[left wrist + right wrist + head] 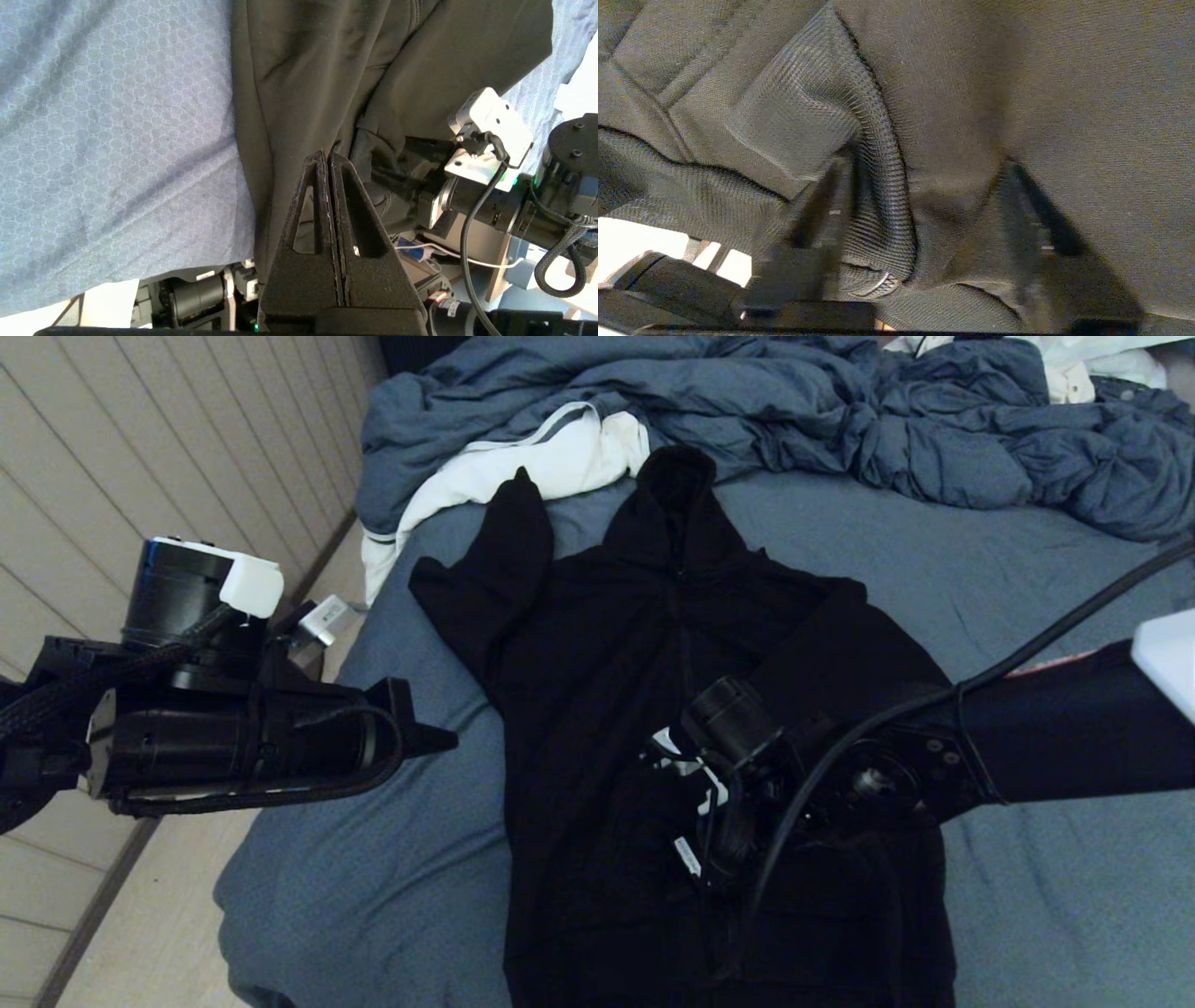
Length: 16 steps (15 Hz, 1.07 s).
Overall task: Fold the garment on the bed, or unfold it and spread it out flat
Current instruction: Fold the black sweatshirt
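The garment (607, 644), a black hoodie, lies front up on the bed (980, 579), hood toward the far side. One sleeve points up at the far left, and the other is folded in across the chest. My right gripper (924, 161) is down on the hoodie's lower middle, its fingers (831, 205) apart on either side of a ribbed cuff (878, 186). In the head view its wrist (738, 728) hides the fingers. My left gripper (448, 740) hovers shut and empty over the bed's left side, beside the garment (327, 70).
A crumpled blue-grey duvet (747, 401) fills the far end of the bed. A white cloth with grey stripes (560, 457) lies by the raised sleeve. The bed's left edge drops to pale flooring (140, 933). Bare sheet (93, 116) lies on both sides of the hoodie.
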Tool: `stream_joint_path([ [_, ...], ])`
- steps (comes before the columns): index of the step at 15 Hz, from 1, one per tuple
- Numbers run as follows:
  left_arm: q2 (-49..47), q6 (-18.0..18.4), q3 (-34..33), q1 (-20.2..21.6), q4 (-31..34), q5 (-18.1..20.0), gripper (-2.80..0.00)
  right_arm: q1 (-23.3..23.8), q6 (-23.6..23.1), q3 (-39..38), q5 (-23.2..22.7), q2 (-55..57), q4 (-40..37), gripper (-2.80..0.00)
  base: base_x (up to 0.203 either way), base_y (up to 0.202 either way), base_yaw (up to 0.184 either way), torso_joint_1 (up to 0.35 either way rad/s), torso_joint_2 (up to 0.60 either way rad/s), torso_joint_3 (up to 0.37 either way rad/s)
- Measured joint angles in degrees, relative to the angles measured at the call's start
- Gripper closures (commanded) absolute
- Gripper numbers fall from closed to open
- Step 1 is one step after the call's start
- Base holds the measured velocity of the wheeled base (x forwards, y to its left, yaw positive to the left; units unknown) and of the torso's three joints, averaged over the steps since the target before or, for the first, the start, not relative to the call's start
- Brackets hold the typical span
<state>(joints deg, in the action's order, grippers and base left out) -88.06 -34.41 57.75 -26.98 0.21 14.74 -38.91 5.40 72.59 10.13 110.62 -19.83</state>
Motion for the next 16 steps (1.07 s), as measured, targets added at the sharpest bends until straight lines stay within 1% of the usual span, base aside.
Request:
stream_joint_path([
  [2,-0.16,0.01,-0.20,0.00,-0.24,0.02,0.00,0.00,0.00,0.02,0.36,-0.20,0.00,0.00,0.000,0.000,0.000,0.000,0.00,0.000],
  [6,-0.24,0.01,-0.65,0.00,-0.76,0.04,0.00,0.53,0.00,-0.05,3.96,-3.19,-0.06,0.00,0.000,0.000,0.000,0.000,0.00,0.000],
  [8,-0.28,-0.02,-0.72,-0.02,-0.76,0.04,0.00,1.13,-0.32,-0.05,4.17,-5.56,-0.12,0.00,0.000,0.000,0.000,0.000,0.00,0.000],
  [10,-0.28,0.00,-0.78,-0.02,-0.76,0.03,0.00,3.53,-1.51,0.06,4.18,-7.59,-0.11,0.00,0.000,0.000,0.000,0.000,0.00,0.000],
  [14,-0.20,-0.02,-0.96,-0.06,-0.76,0.04,0.00,6.92,-2.09,-0.04,4.19,-10.02,-0.16,0.00,0.000,0.000,0.000,0.000,0.00,0.000],
  [16,-0.07,0.01,-1.16,-0.09,-0.80,0.09,0.00,11.71,-3.45,1.97,4.19,-11.19,-0.15,0.00,0.000,0.000,0.000,0.000,0.00,0.000],
])
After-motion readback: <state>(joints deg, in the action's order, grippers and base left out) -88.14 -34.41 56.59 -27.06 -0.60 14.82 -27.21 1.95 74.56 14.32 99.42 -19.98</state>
